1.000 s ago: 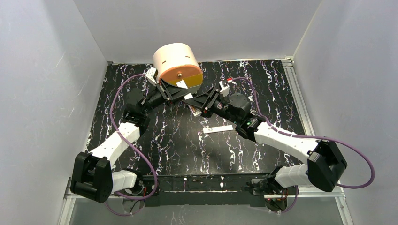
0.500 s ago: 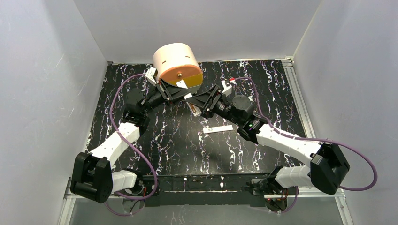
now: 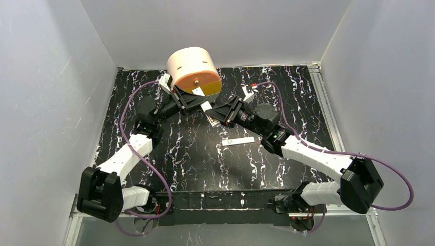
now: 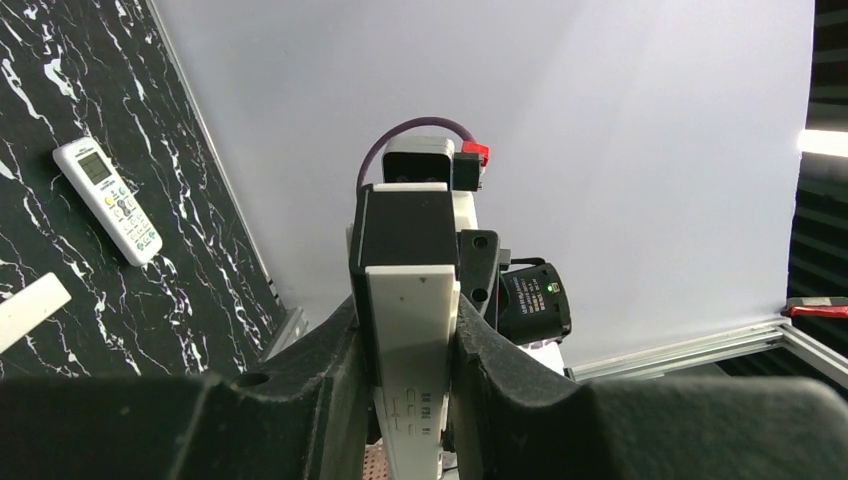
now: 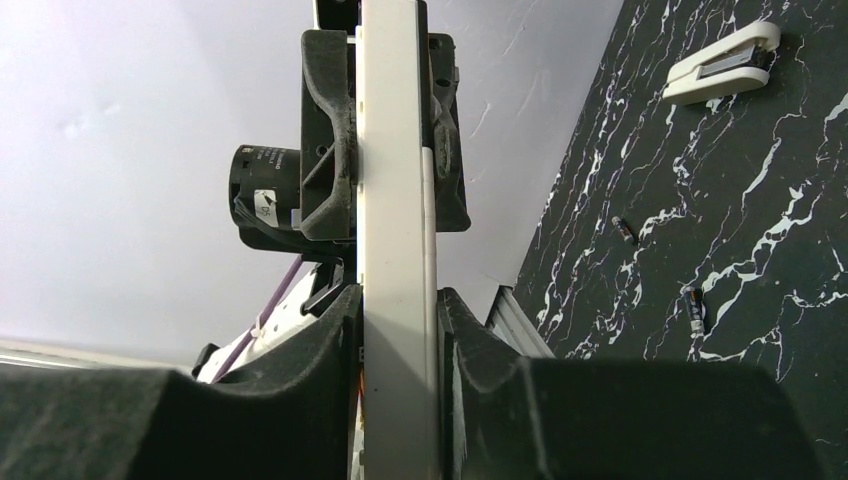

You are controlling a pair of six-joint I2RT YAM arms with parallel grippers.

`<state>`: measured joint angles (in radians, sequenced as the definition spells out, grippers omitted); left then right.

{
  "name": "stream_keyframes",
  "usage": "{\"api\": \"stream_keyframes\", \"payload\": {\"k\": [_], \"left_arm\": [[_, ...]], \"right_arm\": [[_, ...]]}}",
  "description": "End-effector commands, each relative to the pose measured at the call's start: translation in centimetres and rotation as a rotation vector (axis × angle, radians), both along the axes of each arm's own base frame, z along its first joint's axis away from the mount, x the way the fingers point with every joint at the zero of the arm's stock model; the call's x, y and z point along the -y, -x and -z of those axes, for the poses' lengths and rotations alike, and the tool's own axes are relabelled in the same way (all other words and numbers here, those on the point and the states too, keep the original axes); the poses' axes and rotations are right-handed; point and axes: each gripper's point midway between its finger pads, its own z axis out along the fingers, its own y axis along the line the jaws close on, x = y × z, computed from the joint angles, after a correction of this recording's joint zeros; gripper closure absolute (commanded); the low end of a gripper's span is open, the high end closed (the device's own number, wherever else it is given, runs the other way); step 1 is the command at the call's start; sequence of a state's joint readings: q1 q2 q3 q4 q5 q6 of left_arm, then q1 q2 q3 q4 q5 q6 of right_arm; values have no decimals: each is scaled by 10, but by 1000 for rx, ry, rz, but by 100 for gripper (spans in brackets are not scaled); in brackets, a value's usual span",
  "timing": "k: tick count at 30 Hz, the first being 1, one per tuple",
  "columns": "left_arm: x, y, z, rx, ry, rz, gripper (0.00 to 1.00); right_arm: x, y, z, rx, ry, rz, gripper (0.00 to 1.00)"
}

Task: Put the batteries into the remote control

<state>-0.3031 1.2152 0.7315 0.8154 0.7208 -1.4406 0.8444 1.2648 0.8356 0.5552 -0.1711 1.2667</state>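
The remote control (image 4: 107, 200), white with a small screen and buttons, lies face up on the black marbled table; I cannot make it out in the top view. Two dark batteries (image 5: 625, 230) (image 5: 697, 308) lie apart on the table. My left gripper holds one long flat white piece (image 3: 206, 106) in the air above the table's back middle. My left gripper (image 4: 410, 320) is shut on one end of this piece (image 4: 410, 340), which carries small printed marks. My right gripper (image 5: 398, 310) is opening around the other end, its pads on either side of the piece (image 5: 395, 150).
A narrow white bar (image 3: 237, 141) lies mid-table below the right forearm. A white-grey wedge-shaped piece (image 5: 722, 63) lies further off. A plain white piece (image 4: 30, 312) lies near the remote. A peach cylinder (image 3: 194, 69) blocks the table's back middle. Grey walls surround the table.
The right arm's wrist and forearm have shifted slightly to the right and back. The left arm and the held white piece stay where they were.
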Motion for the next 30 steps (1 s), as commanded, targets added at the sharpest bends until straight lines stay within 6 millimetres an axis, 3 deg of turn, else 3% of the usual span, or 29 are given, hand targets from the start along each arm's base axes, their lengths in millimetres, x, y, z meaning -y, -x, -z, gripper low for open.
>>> {"api": "stream_keyframes", "payload": {"k": [1,4,8,14,18,24,26,30], "left_arm": [[-2,8,-23,128,-6,-2,100],[-3,8,-21,136,-12,-4,100],[-4,8,-20,153,-25,-12,100],[-14,8,-19,227,-104,-62,100],[-28,10,-12,243,-193,-133,100],[-50,9,14,163,-331,-254,100],[-67,9,21,136,-406,-353,100],[-120,14,40,39,-617,-601,100]], "right_arm": [[-1,2,-18,60,-34,-13,58],[5,1,-23,72,-44,12,25],[18,-2,-24,97,-37,58,13],[41,-8,-8,115,56,120,13],[55,-17,17,81,215,185,15],[40,-25,37,-5,268,145,25],[35,-30,48,-41,295,148,26],[14,-34,83,-65,413,130,28]]}}
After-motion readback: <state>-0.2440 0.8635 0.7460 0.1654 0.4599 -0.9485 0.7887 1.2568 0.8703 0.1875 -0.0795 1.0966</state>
